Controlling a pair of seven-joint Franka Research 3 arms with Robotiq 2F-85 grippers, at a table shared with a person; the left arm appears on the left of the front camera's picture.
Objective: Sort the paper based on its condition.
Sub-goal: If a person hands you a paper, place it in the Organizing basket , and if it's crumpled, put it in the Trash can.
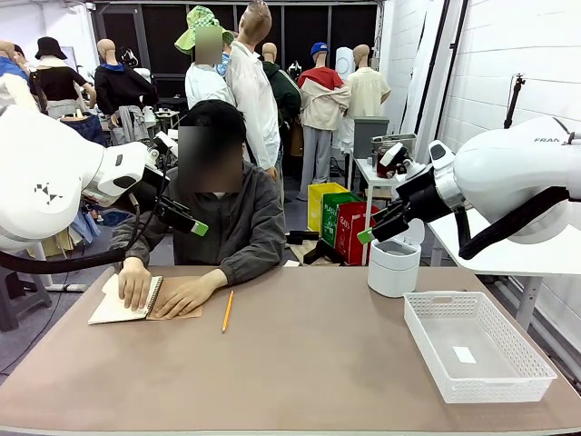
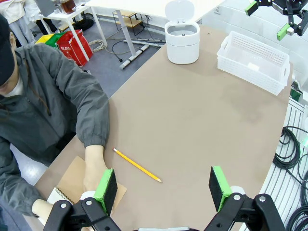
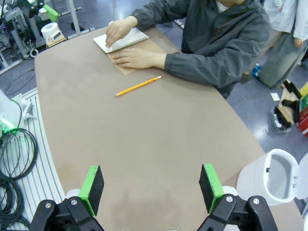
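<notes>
Both of my grippers hang over the near side of the table (image 1: 309, 372), jaws spread wide and nothing in them: left gripper (image 2: 162, 185), right gripper (image 3: 151, 186).

Step in hand, as I judge it: waiting for a sheet, with no sorting begun.

The middle of the table is bare brown surface, so either arm has free room to reach across. A pencil (image 1: 227, 311) lies beyond it, left of centre, and is the one loose obstacle.

The paper (image 1: 111, 311) sits at the far left as the white page of a notebook (image 1: 172, 314), pinned under the person's hand (image 1: 134, 283). Whether a sheet is torn free I cannot tell.

The next move calls for a sheet offered clear of that hand, then a judgement of flat or crumpled. Likely destinations are the basket (image 1: 495, 389), close to the right edge, and the bin (image 1: 393, 268) beyond it at the far edge.
</notes>
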